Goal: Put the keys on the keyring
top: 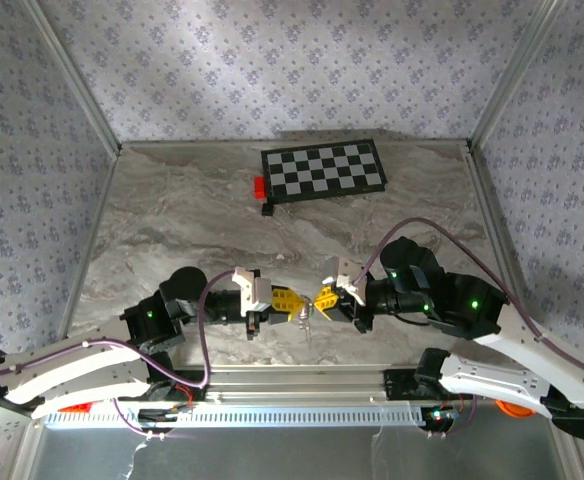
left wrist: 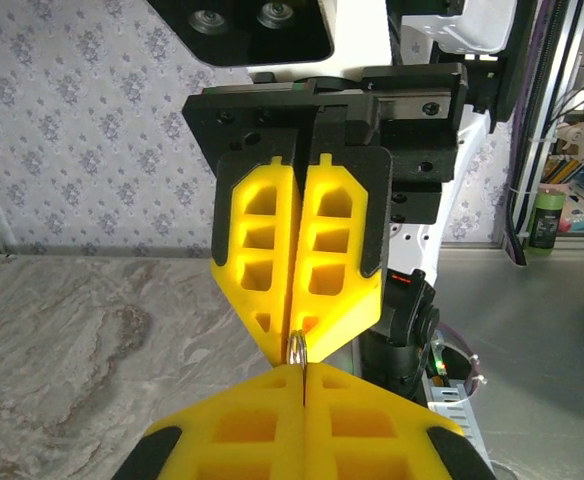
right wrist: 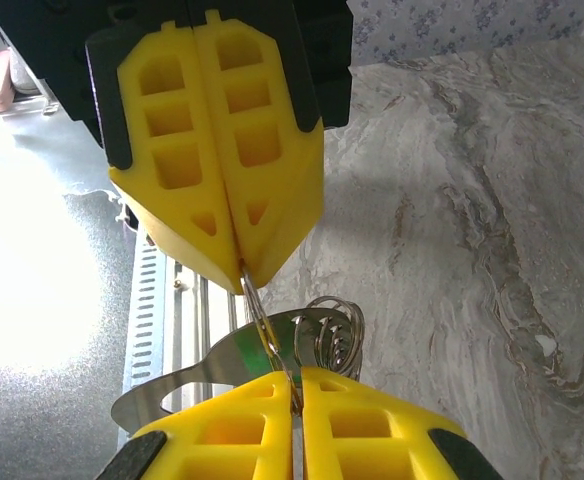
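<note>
Grey-veined, marble-patterned counter (top: pixel 172 230) lies inside walls papered with a small lilac floral print; a flat black-and-white checkerboard panel (top: pixel 324 170) sits at its far side with a small red block (top: pixel 260 185) touching the panel's left corner. Near the front edge the two arms meet tip to tip. The left pincer (top: pixel 290 302), faced with ribbed yellow honeycomb pads on black backing, is fully closed, its wedge tips nipping a thin grey metal keyring (right wrist: pixel 255 305) whose wire curves down from that seam. The right pincer (top: pixel 322 298), padded the same way, is also closed, and the wire runs into the slit between its pads (right wrist: pixel 372 430). Just behind them a coiled part of the keyring glints, and a flat, smooth silvery key (right wrist: pixel 192 378) with a curved outline juts out to the side; whether the key is pinched too cannot be told.
</note>
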Action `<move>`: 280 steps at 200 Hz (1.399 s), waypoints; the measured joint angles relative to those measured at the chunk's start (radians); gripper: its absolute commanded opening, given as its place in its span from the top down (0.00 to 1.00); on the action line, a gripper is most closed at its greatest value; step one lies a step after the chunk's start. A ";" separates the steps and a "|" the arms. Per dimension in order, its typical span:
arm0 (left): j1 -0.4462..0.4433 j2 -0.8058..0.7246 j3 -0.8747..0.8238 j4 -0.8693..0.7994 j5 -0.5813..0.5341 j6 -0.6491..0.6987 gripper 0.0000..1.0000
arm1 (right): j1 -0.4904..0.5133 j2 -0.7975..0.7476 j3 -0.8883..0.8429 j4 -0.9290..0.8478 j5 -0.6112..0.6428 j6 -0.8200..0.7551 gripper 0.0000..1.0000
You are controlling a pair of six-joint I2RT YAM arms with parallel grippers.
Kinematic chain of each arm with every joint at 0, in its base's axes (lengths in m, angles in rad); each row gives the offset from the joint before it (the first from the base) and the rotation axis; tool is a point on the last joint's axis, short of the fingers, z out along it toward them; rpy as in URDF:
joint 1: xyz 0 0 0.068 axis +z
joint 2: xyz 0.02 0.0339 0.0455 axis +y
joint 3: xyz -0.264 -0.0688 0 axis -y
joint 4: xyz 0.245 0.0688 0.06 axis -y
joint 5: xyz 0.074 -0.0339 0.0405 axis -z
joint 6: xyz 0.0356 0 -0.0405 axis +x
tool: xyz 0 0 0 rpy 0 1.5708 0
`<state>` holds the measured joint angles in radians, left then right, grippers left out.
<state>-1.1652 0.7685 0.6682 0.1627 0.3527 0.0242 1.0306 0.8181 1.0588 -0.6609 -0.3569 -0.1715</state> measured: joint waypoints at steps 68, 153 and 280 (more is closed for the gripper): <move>0.000 0.007 0.000 0.022 0.018 -0.010 1.00 | -0.004 0.004 -0.002 0.010 0.000 -0.001 0.81; 0.000 0.004 -0.021 0.059 -0.029 -0.010 1.00 | -0.002 -0.076 -0.021 0.068 0.001 0.006 0.48; 0.000 -0.028 -0.038 0.078 -0.024 -0.011 1.00 | 0.004 -0.108 -0.054 0.150 -0.003 0.006 0.27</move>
<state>-1.1652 0.7403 0.6304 0.2409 0.3286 0.0132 1.0348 0.7097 1.0046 -0.5114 -0.3603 -0.1654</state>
